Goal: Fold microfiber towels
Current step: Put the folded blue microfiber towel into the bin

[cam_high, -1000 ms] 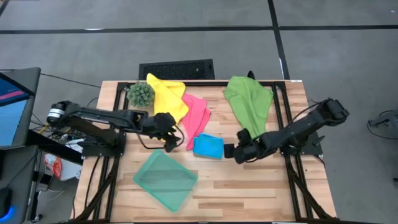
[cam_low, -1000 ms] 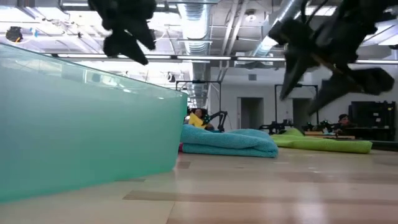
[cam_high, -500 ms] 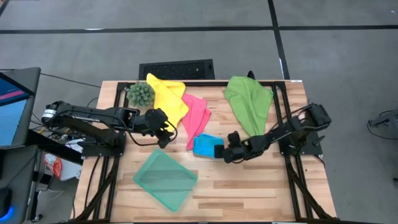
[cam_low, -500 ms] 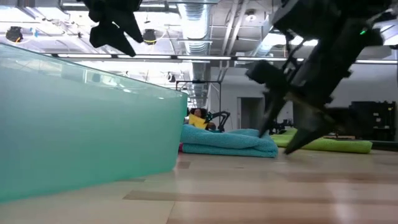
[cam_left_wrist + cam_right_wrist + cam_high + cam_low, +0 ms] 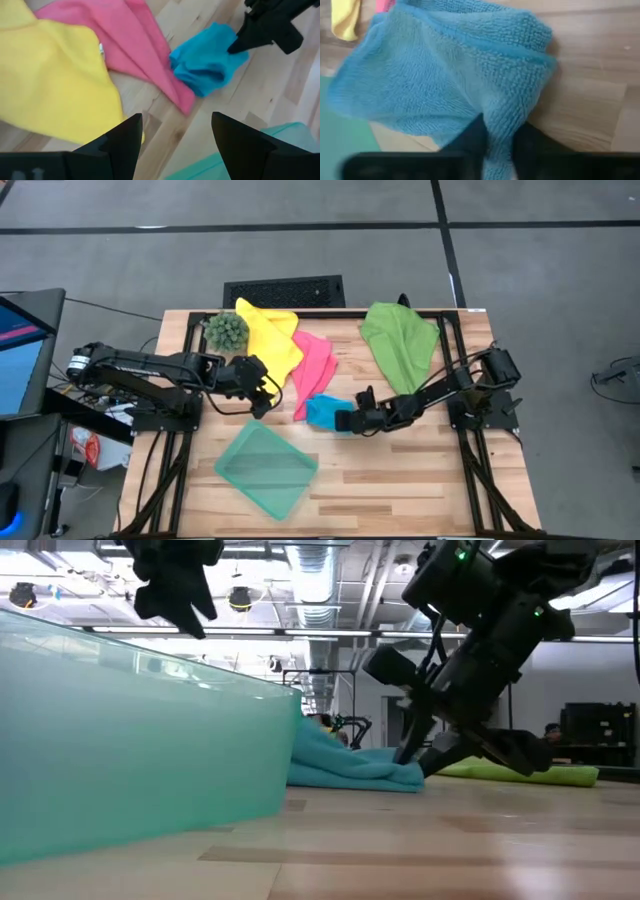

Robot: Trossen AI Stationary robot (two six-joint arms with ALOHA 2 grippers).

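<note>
- High view: right gripper (image 5: pixel 345 421) low on the table, pinched onto the near edge of the blue towel (image 5: pixel 322 410), which is bunched beside the pink towel (image 5: pixel 314 367). Yellow towel (image 5: pixel 268 335) and green towel (image 5: pixel 401 340) unfolded further back. Risk: thin bite, edge slipping out on lift.
- Low view: blue towel (image 5: pixel 345 767) humped just beside the teal tray (image 5: pixel 140 730). Risk: snagging the tray wall if dragged.
- Left wrist view: left gripper (image 5: pixel 172 132) spread wide, empty, hovering by the front end of the yellow towel. Risk: arms colliding if both reach in.
- Right wrist view: fold of blue towel (image 5: pixel 455 80) nipped between nearly closed fingers (image 5: pixel 535 142). Risk: several layers caught, fold coming out crooked.
</note>
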